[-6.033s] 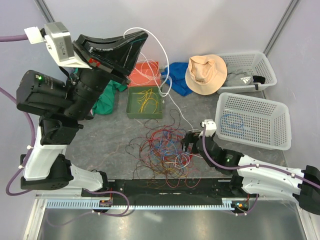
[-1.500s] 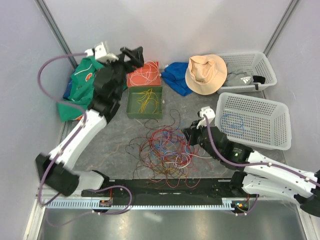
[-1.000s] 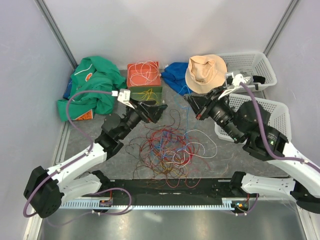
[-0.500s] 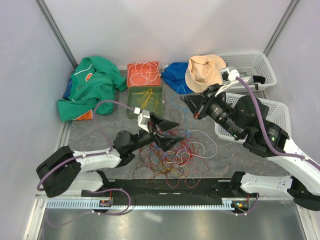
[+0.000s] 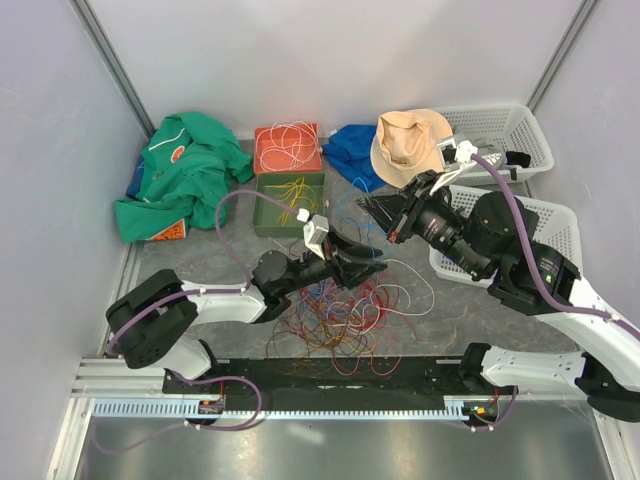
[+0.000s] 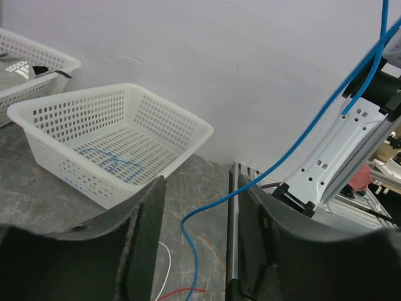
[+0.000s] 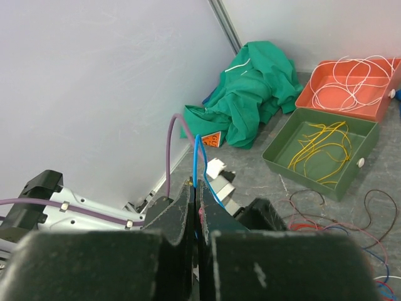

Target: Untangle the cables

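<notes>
The left pincer [image 6: 200, 188] stands with its dark fingers [image 6: 145, 216] parted, and a blue cable [image 6: 326, 113] climbs from the grey worktop [image 6: 37, 207] between them toward the upper right, beside a white perforated basket [image 6: 113, 94] holding blue strands [image 6: 106, 160].

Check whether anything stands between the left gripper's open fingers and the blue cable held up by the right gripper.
Nothing visible does. In the left wrist view the blue cable runs through the gap between the left gripper's open fingers, with clear space either side. The right gripper is shut on it higher up.
</notes>
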